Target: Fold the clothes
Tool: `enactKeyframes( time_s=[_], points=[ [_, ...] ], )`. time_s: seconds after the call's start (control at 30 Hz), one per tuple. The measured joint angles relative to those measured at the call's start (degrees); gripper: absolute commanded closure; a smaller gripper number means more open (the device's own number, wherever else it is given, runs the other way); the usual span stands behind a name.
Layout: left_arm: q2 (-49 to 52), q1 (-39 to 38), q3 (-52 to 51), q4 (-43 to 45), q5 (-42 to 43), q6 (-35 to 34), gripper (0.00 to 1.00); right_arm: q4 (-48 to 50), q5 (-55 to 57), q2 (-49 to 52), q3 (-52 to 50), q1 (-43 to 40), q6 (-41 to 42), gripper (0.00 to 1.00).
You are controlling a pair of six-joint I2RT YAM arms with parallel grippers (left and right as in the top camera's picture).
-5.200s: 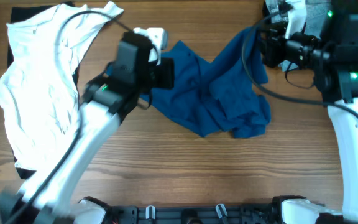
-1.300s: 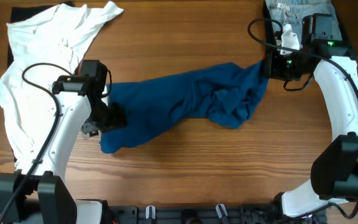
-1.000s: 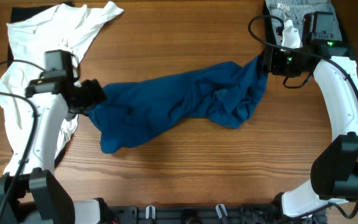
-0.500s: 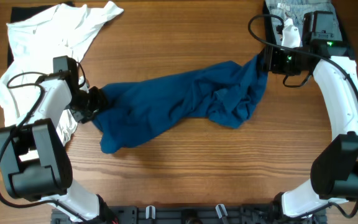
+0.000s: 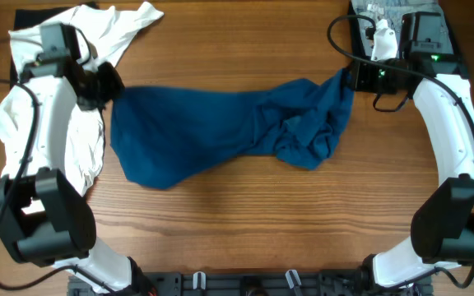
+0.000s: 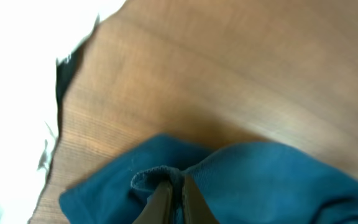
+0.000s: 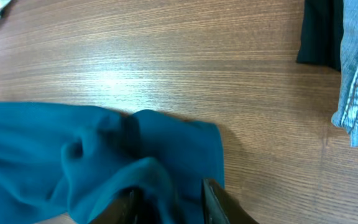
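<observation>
A blue garment [image 5: 220, 131] lies stretched across the middle of the wooden table, flat on its left half and bunched on its right. My left gripper [image 5: 109, 85] is shut on its upper left corner; in the left wrist view the fingers [image 6: 174, 198] pinch a fold of blue cloth [image 6: 241, 186]. My right gripper [image 5: 350, 78] grips the garment's upper right corner; in the right wrist view its fingers [image 7: 169, 200] sit either side of bunched blue cloth [image 7: 73, 155].
A crumpled white garment [image 5: 48, 99] lies at the left over a black cloth [image 5: 31, 16]. Folded jeans [image 5: 393, 12] on a dark cloth sit at the back right, also in the right wrist view [image 7: 356, 68]. Bare wood [image 5: 303, 222] fills the front.
My left gripper has pulled the garment's left corner down and out to the left, spreading the left half flat. The right gripper has moved down.
</observation>
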Motion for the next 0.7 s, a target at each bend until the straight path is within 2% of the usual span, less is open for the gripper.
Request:
enactKeyframes(
  time_s=[0.07, 0.13, 0.3, 0.47, 0.5, 0.53, 0.57, 0.6, 0.7],
  points=[
    [-1.36, -0.31, 4.04, -2.25, -0.72, 0.92, 0.96, 0.02, 0.0, 0.0, 0.0, 0.09, 0.0, 0.78],
    [-4.13, -0.9, 6.73, -3.76, -1.77, 1.9, 0.96, 0.02, -0.04, 0.0, 0.0, 0.09, -0.02, 0.95],
    [-13.33, -3.69, 7.76, -4.79, -7.23, 4.55, 0.96, 0.87, -1.36, 0.0, 0.0, -0.57, 0.2, 0.96],
    [-17.25, -4.07, 7.93, -3.5, -10.14, 5.9, 0.96, 0.94, -7.63, 0.0, 0.13, -4.24, -1.31, 0.96],
    [-17.59, -4.09, 7.96, -3.5, -10.4, 6.08, 0.96, 0.76, -8.94, 0.0, 0.24, -4.72, -1.92, 0.89],
    [-17.64, -4.09, 7.98, -3.52, -10.58, 6.23, 0.96, 0.48, -9.66, 0.0, 0.35, -4.81, -2.6, 0.75],
    [-17.64, -4.07, 7.98, -3.58, -10.8, 6.27, 0.96, -0.31, -10.51, 0.0, 0.46, -4.52, -3.58, 0.57],
    [-17.64, -4.09, 7.98, -3.58, -10.84, 6.27, 0.96, -0.7, -10.75, 0.0, 0.46, -3.87, -4.33, 0.49],
    [-17.64, -4.37, 7.98, -3.56, -11.19, 6.29, 0.96, -0.39, -9.88, 0.0, 0.46, -0.07, -5.38, 0.43]
  ],
)
